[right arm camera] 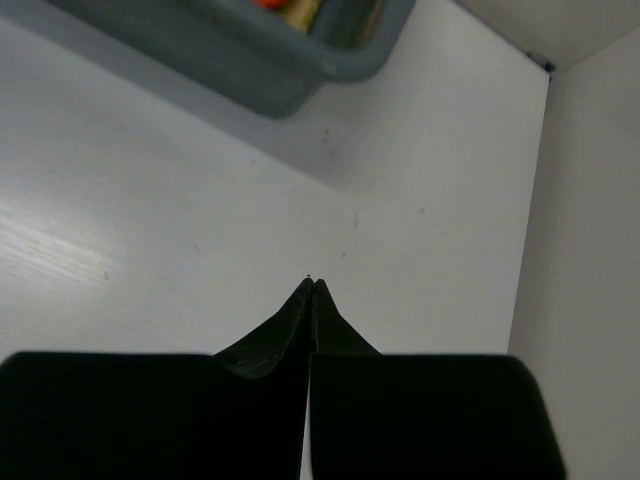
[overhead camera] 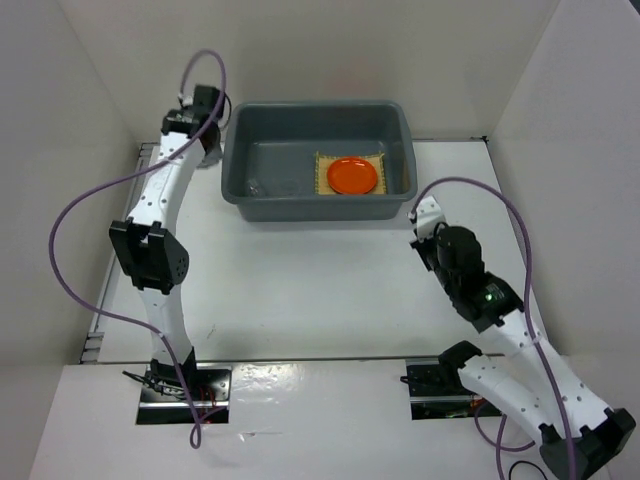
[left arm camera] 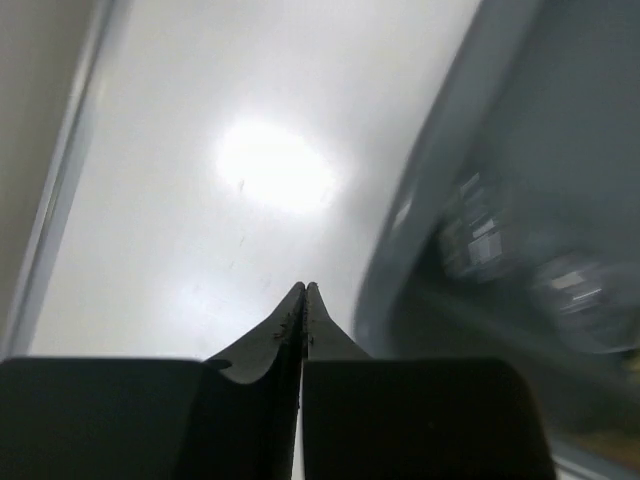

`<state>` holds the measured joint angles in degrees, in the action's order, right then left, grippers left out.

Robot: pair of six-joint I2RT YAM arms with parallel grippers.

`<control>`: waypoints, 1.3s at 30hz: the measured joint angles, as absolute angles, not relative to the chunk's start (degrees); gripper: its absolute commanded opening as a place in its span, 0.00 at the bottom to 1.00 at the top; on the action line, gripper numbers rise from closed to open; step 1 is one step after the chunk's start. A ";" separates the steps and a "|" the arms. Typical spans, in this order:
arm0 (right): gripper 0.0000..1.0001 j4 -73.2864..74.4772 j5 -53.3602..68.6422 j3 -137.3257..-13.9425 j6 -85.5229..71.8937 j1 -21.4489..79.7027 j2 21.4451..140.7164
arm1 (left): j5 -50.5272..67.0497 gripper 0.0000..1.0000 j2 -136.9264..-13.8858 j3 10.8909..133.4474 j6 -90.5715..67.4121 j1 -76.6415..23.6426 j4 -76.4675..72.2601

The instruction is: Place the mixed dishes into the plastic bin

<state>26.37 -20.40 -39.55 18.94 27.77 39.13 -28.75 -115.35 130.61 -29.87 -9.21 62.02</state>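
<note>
Inside the plastic bin [overhead camera: 312,207], whose long axis ran side to side across the table, the orange plate [overhead camera: 352,176] lay flat on the yellow mat [overhead camera: 321,172] in the bin's right half. My left gripper [left arm camera: 304,291] was clenched empty just outside the bin's left end. My right gripper [right arm camera: 312,283], also clenched empty, hung off the bin's near right corner, apart from it.

Left end effector [left arm camera: 303,292], right end effector [right arm camera: 312,285] — jaws of each pressed together.
</note>
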 measured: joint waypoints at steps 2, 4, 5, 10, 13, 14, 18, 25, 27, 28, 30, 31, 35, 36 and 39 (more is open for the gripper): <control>0.00 26.37 -18.02 -46.78 19.38 27.59 44.73 | -27.20 0.00 -115.52 120.09 -27.62 -8.80 60.75; 0.00 25.87 -15.53 -55.09 19.68 27.31 52.25 | -24.23 0.00 -115.63 113.62 -25.34 -9.52 60.05; 0.00 25.63 -14.33 -58.85 19.81 27.03 55.55 | -22.90 0.00 -115.63 112.71 -24.18 -10.07 59.90; 0.00 25.87 -6.17 -75.16 20.03 24.40 75.61 | -20.62 0.00 -115.42 114.56 -19.70 -13.32 56.77; 0.00 26.11 -3.40 -79.40 20.49 23.88 85.82 | -19.31 0.00 -116.18 114.65 -19.16 -14.76 54.72; 0.00 26.20 -2.63 -79.55 20.71 23.73 88.64 | -18.90 0.00 -116.64 114.52 -18.90 -15.31 54.48; 0.00 28.40 -0.60 -79.88 21.02 22.41 96.60 | -17.61 0.00 -118.48 113.34 -18.06 -16.25 53.67; 0.00 30.61 -0.01 -79.92 22.41 19.35 100.71 | -15.90 0.00 -119.00 111.85 -17.96 -16.25 51.68; 0.00 30.76 -0.23 -79.92 22.94 19.33 100.86 | -15.53 0.00 -119.00 110.98 -17.96 -16.25 50.46; 0.00 30.76 -0.25 -79.92 23.11 19.33 100.86 | -15.38 0.00 -119.00 110.30 -17.96 -16.25 49.52; 0.00 30.94 -0.30 -79.92 23.22 19.33 100.84 | -15.27 0.00 -118.96 108.33 -17.98 -16.25 47.09; 0.00 31.07 -0.30 -79.92 23.18 19.33 100.73 | -15.25 0.00 -118.96 107.35 -17.98 -16.25 46.11; 0.00 32.05 0.89 -80.25 22.22 19.31 99.07 | -14.85 0.00 -118.52 103.11 -17.96 -16.53 44.05; 0.00 32.45 0.93 -80.75 21.76 19.57 98.39 | -15.05 0.00 -118.41 102.54 -17.91 -16.73 44.29; 0.00 31.88 0.08 -82.11 21.04 20.47 95.88 | -15.00 0.00 -117.67 101.36 -17.89 -17.04 44.27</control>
